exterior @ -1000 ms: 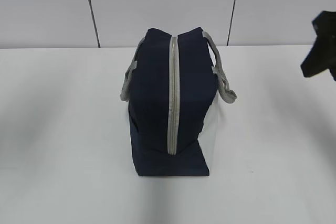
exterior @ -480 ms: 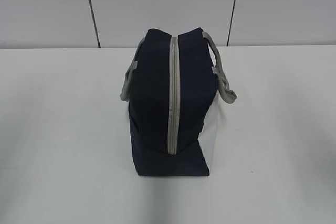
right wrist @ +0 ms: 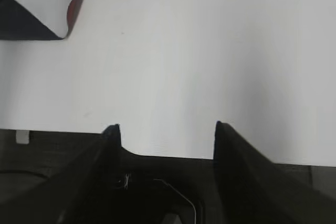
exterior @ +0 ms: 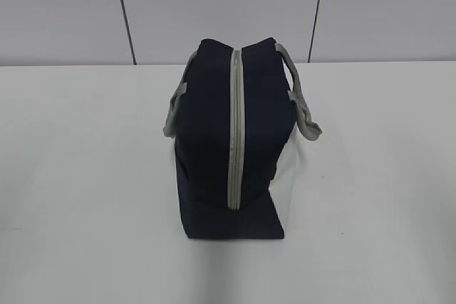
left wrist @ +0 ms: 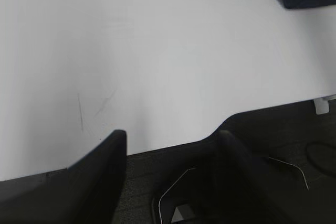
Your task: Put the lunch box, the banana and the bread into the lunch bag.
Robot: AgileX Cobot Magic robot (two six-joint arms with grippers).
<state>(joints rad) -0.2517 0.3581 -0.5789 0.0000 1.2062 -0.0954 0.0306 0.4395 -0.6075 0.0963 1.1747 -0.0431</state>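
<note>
One bag [exterior: 231, 144] stands mid-table [exterior: 78, 176] in the exterior view, navy with a white side panel, its grey zipper [exterior: 235, 129] running closed along the top toward the camera. Grey handles [exterior: 303, 108] hang down at both sides. No arm shows in this view. The lunch box, banana and bread cannot be seen in any view.

Left gripper [left wrist: 170, 140]: jaws apart, nothing between them, over the near table edge. A navy corner of the bag sits at the top right of the left wrist view, well apart from the gripper.

Right gripper [right wrist: 165, 129]: jaws apart, empty, also over the table edge. The bag's white panel and navy base show at the top left, well apart.
</note>
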